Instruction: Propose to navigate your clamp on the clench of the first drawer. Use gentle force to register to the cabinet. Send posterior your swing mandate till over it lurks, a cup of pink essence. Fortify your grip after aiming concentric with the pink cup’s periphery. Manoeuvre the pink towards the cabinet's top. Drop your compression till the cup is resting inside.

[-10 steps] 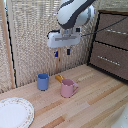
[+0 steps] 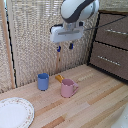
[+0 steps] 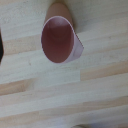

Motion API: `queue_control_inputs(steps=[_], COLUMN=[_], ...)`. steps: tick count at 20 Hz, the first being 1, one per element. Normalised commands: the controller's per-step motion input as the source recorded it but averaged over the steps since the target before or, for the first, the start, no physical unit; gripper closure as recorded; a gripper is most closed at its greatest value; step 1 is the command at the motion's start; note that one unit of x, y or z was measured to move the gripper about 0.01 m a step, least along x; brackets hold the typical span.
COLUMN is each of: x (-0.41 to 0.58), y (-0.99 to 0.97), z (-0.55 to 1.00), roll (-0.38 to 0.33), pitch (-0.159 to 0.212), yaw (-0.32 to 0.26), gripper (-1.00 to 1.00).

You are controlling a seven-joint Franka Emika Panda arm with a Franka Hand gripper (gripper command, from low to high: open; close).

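Light wooden planking forms the work surface (image 2: 95, 102), pale boards with visible grain and seams, backed by a woven bamboo-style screen (image 2: 30, 35).

Largest item: the cabinet (image 2: 112, 45), dark-brown wood, at the exterior view's right, with at least two wide drawers visible, each bearing a thin silver bar. The first drawer (image 2: 116, 31) and the clench (image 2: 118, 31) are well apart from the arm.

The bulky white arm hangs the clamp (image 2: 64, 48) high above the floor of the scene. Its two short blue-tipped fingers stand wide apart with nothing between them.

A cream plate (image 2: 12, 114) with a patterned rim sits at the exterior view's lower left.

The pink cup (image 2: 67, 88) stands upright on the planks, smooth-walled, loop handle toward the exterior view's right. The wrist view looks almost straight down into its round mouth (image 3: 58, 41). A handleless blue cup (image 2: 43, 81) stands near it, and a small orange object (image 2: 59, 78), unidentifiable, lies between them.

Judgement: the reach-for-drawer step is in hand. Next move calls for moving up and right, toward the cabinet, clamp open. Later risk: an off-centre approach could tip the light cup.
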Motion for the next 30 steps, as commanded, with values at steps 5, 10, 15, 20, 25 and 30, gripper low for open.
queue_control_inputs(steps=[5,10,15,20,25,30], x=[0.000,0.000,0.000,0.000,0.000,0.001], y=[-0.30,-0.27,-0.24,-0.12,-0.01,0.00], z=[0.48,0.10,0.00,0.00,0.00,0.00], roll=[-0.167,-0.274,-0.320,-0.365,-0.375,-0.375], pitch=[-0.035,-0.048,-0.049,-0.002,0.042,0.021], yaw=[0.114,0.117,0.120,0.102,0.047,0.050], gripper=[-1.00,-1.00,-1.00,-1.00,-1.00,-1.00])
